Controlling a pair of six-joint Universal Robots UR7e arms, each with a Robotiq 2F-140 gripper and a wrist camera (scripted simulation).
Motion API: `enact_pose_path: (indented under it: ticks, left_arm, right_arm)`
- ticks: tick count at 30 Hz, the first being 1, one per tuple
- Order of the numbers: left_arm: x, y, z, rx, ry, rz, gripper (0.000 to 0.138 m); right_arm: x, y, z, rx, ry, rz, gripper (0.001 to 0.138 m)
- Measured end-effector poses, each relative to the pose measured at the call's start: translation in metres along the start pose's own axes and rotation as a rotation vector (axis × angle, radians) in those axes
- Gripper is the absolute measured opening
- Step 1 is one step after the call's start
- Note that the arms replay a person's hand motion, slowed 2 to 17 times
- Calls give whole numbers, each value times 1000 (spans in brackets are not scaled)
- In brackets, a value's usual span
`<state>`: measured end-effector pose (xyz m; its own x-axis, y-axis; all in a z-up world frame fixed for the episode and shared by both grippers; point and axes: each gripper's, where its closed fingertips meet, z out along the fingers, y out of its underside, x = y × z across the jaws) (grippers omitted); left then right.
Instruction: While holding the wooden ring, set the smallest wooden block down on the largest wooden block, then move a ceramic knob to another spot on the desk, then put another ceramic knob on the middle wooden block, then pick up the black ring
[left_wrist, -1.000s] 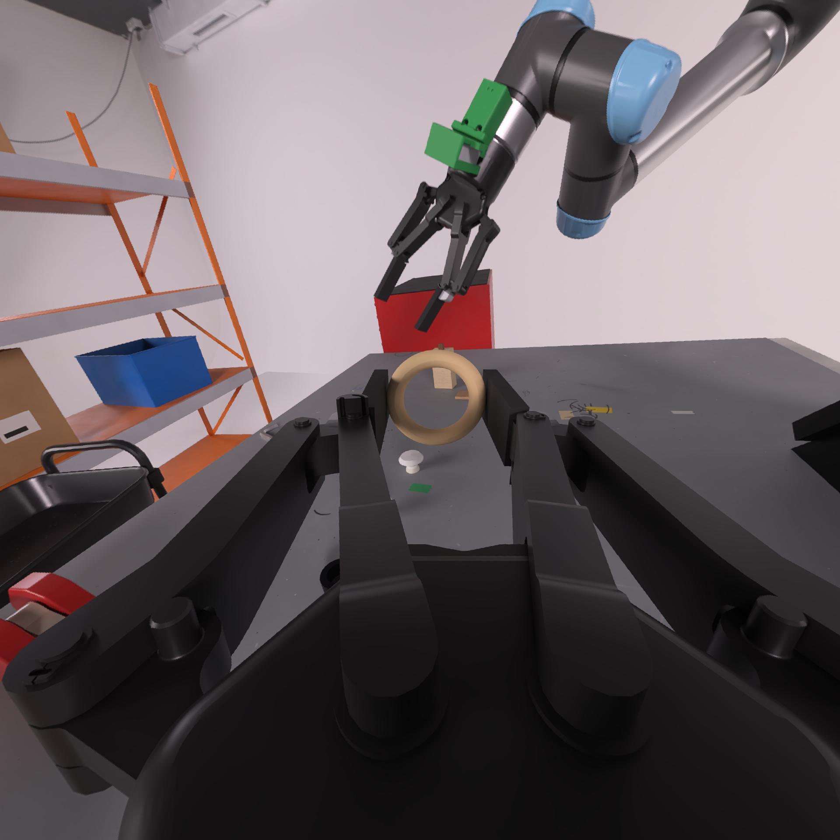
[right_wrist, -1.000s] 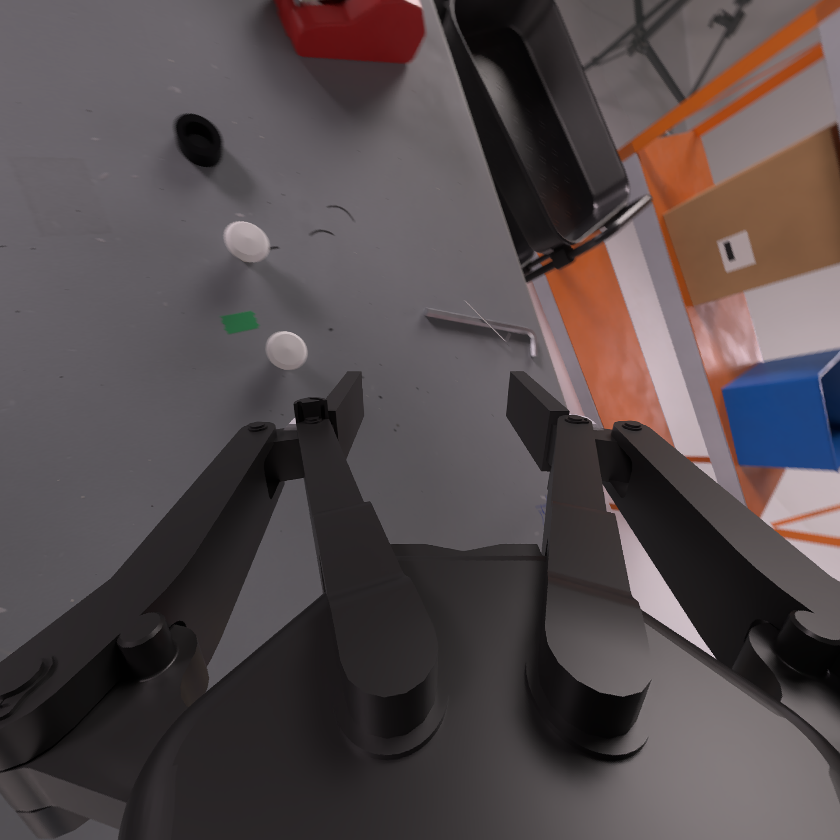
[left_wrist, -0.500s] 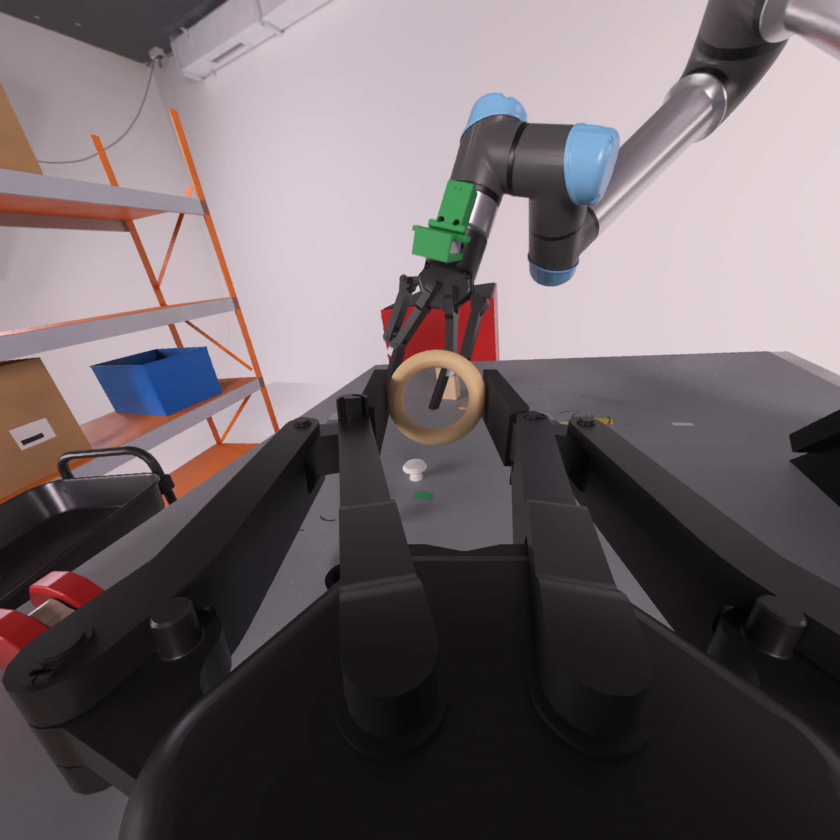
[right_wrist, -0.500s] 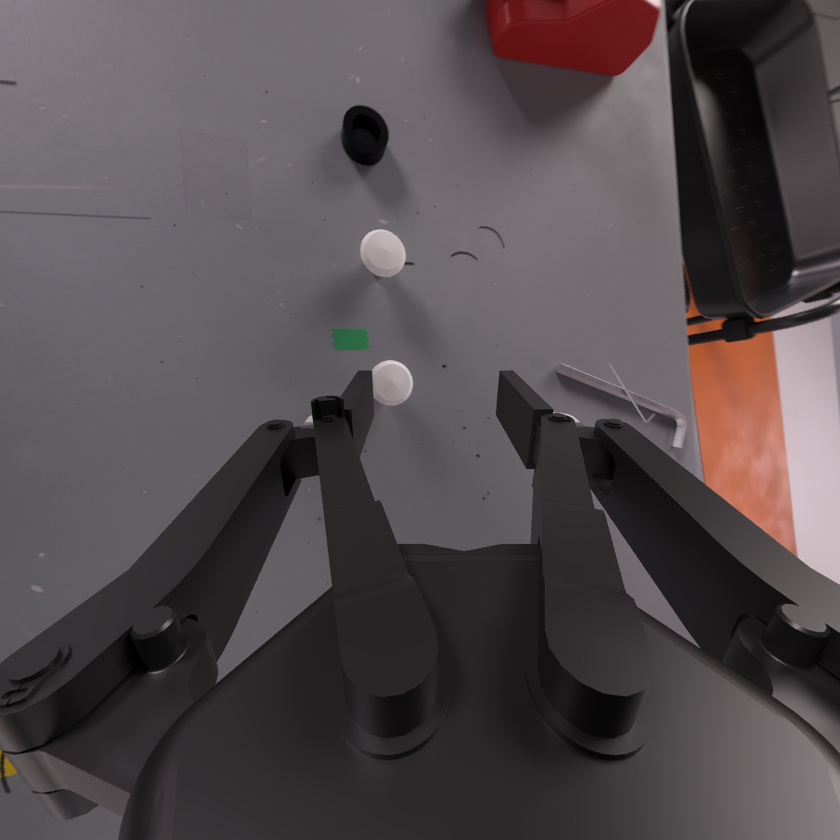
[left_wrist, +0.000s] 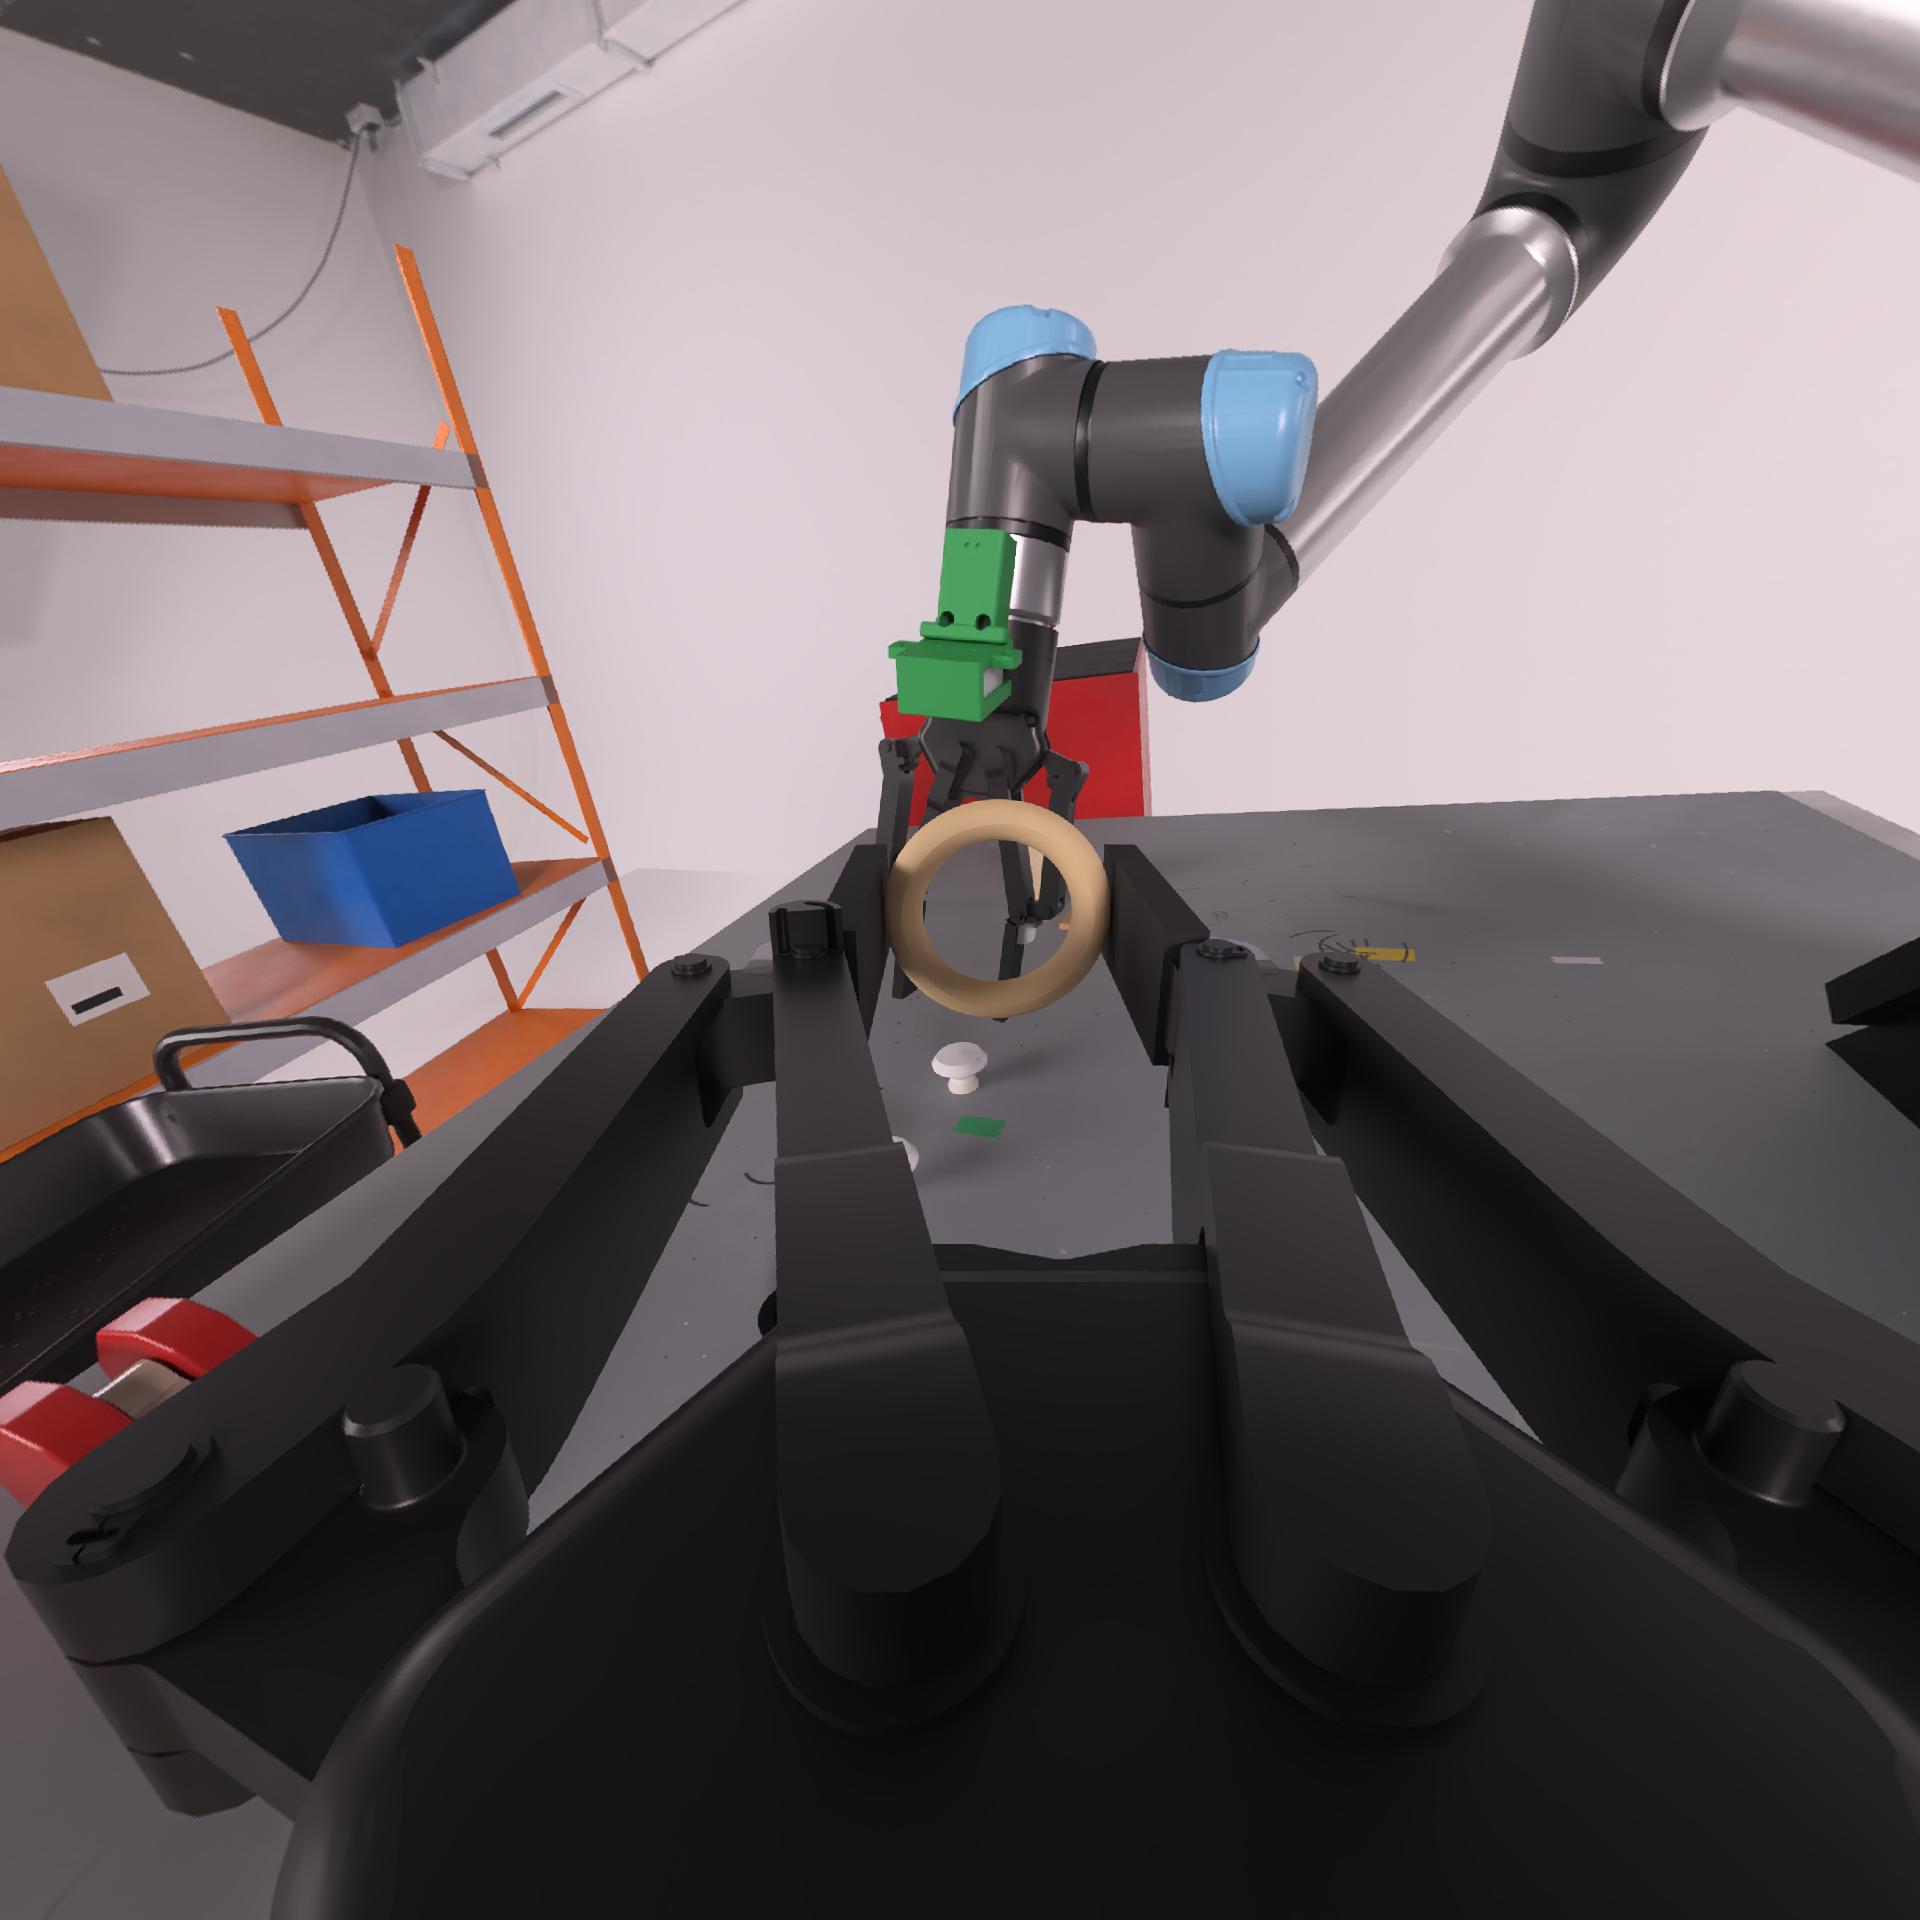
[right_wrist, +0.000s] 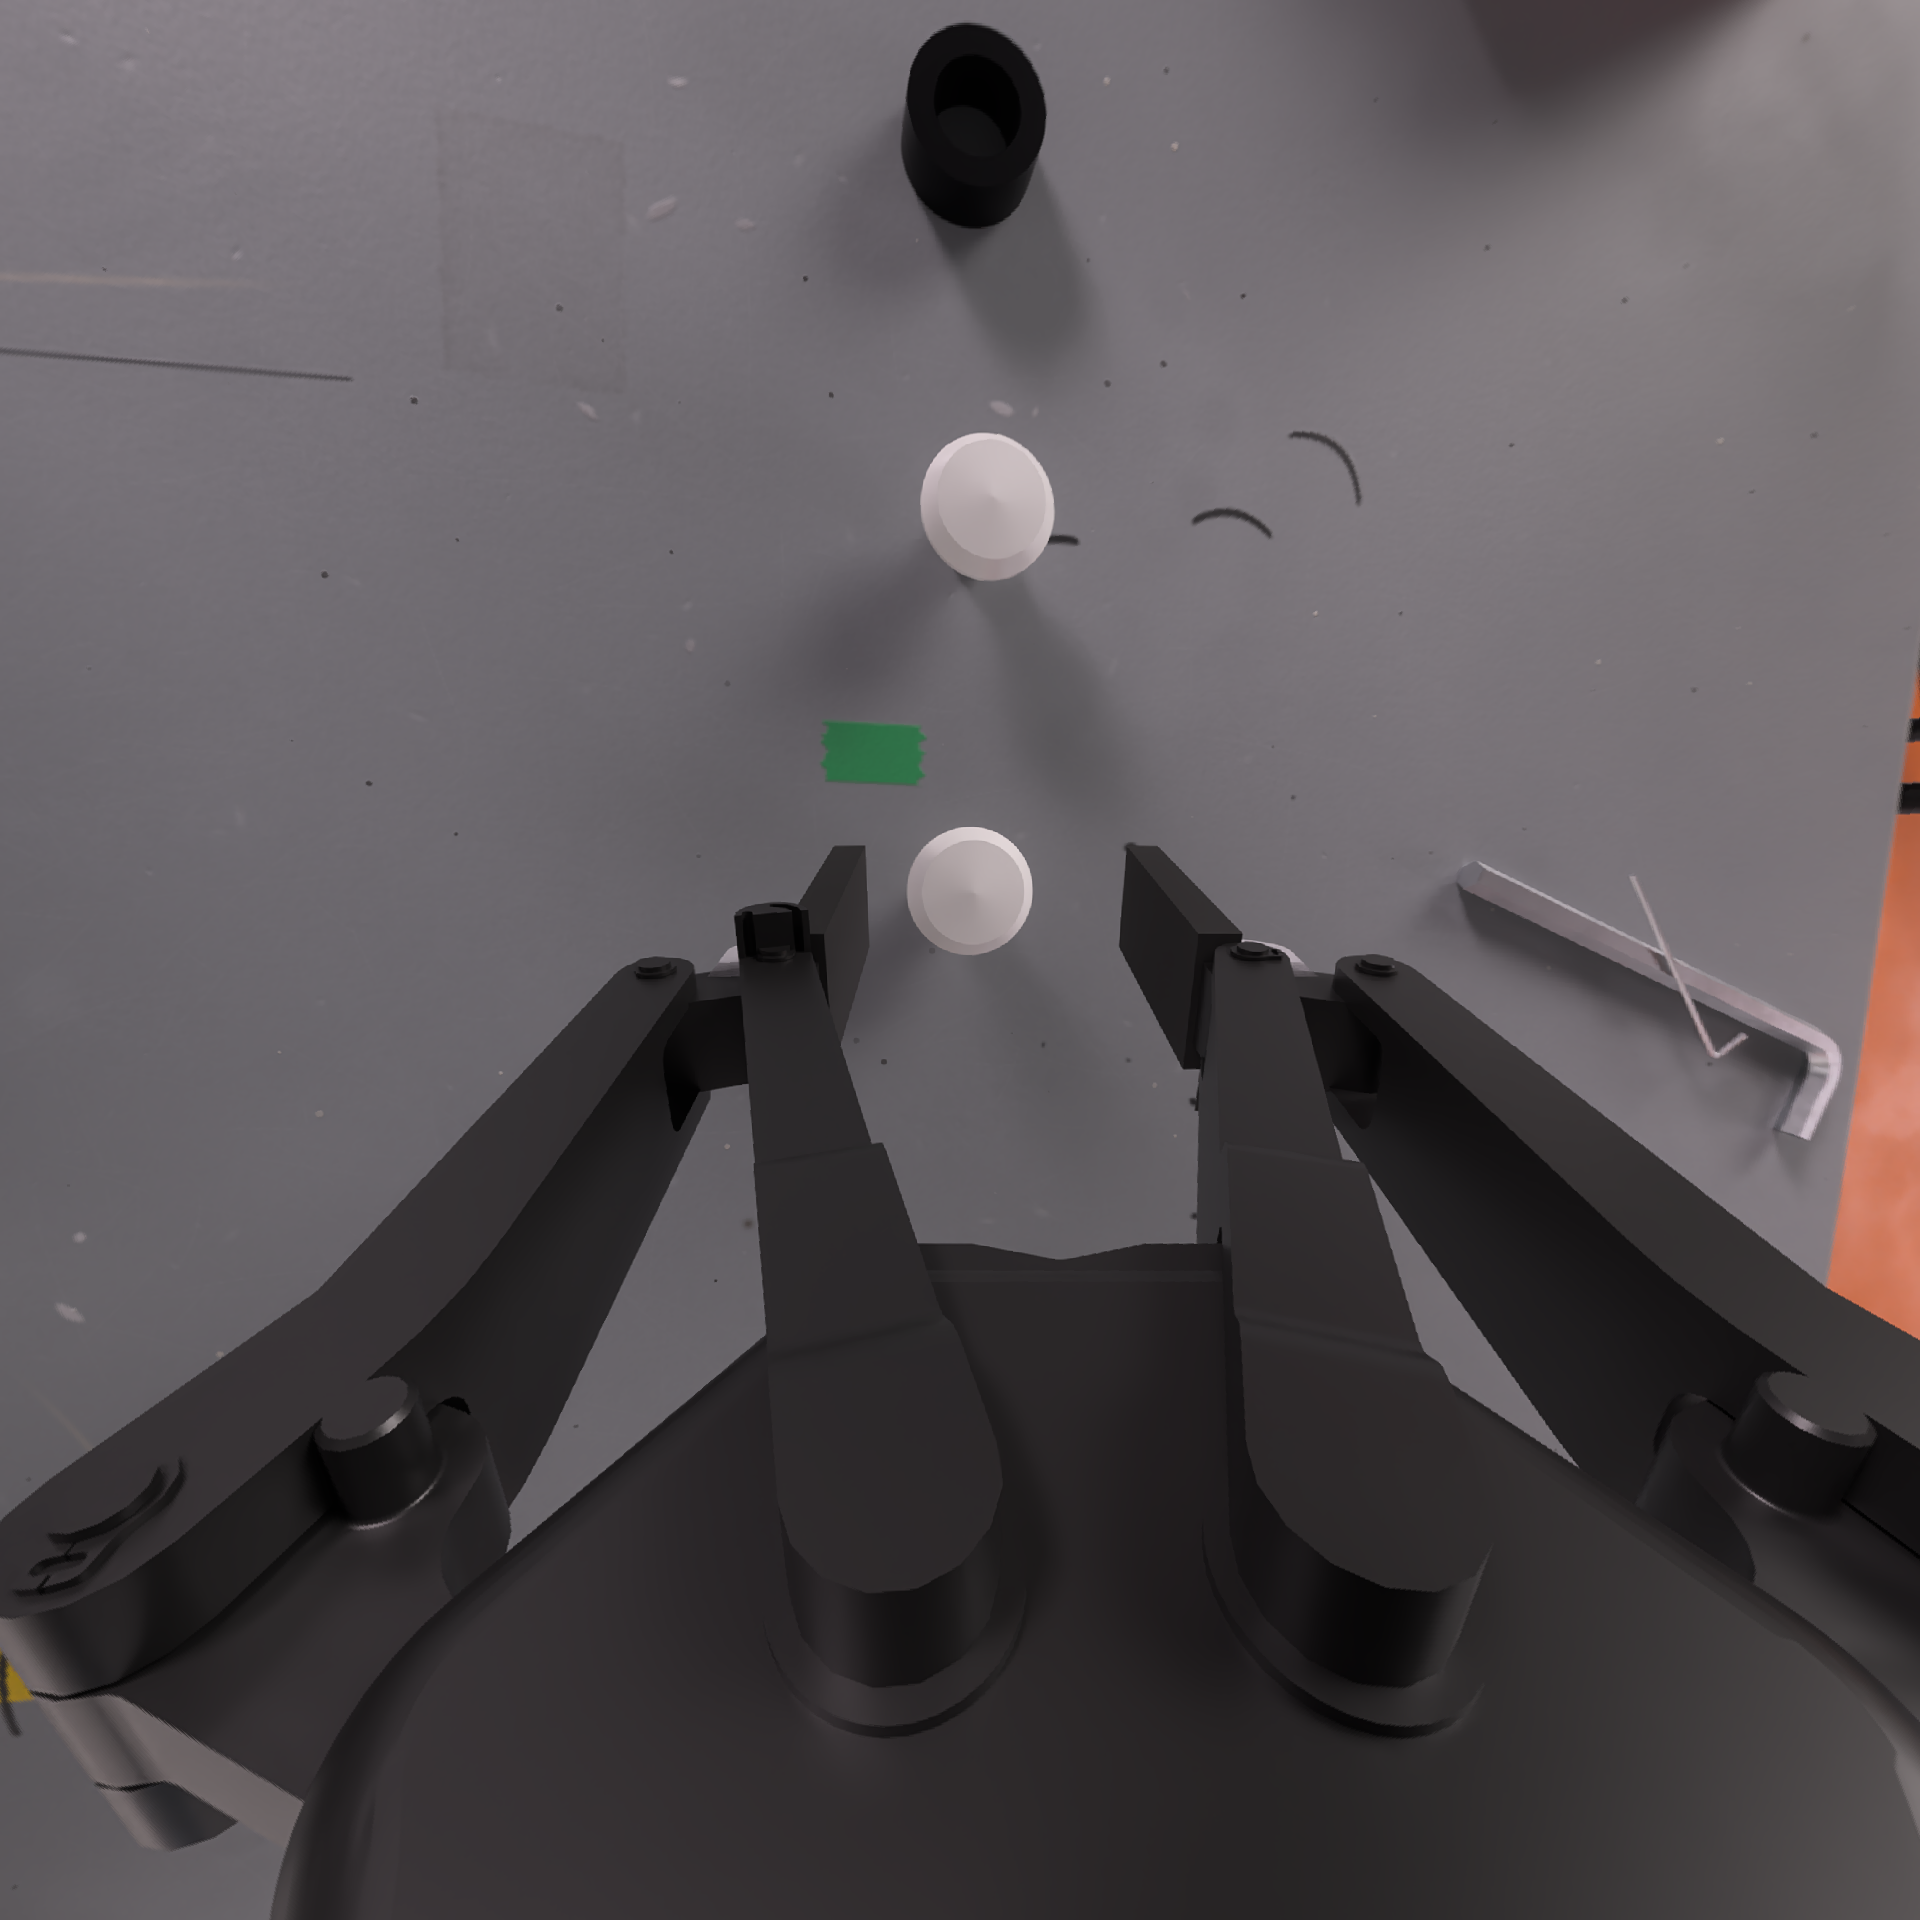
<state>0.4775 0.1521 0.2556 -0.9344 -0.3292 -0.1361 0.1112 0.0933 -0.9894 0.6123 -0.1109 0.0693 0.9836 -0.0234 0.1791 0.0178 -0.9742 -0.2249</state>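
Wooden ring (left_wrist: 997, 921) pinched upright in left claw (left_wrist: 995, 914), above tabletop (left_wrist: 1507, 997). Only right wrist view shows black ring (right_wrist: 972, 135), far past both ceramic knobs; right claw (right_wrist: 993, 902) spread wide, nearer ceramic knob (right_wrist: 968, 889) between fingers, untouched. Hex key (right_wrist: 1662, 997) off right.

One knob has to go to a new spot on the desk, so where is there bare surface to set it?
Bare desk lies left of the line formed by the black ring, both ceramic knobs and green tape. A narrower patch separates that line from the hex key. The line itself is crowded.
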Motion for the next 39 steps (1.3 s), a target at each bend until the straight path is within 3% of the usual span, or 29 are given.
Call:
enact_pose_path:
  ticks: [24,29,33,39]
  left_arm:
    - [-8,8,7,-13,10,-23,55]
    - [-8,9,7,-15,12,-25,55]
    - [-8,9,8,-15,14,-26,55]
    - [-7,9,9,-16,17,-26,55]
  right_arm:
    - [-7,6,43,-81,-115,-10,63]
    - [-6,12,49,-131,-119,-5,44]
    - [-7,13,49,-153,-133,29,40]
    - [-4,16,36,-185,-130,160,40]
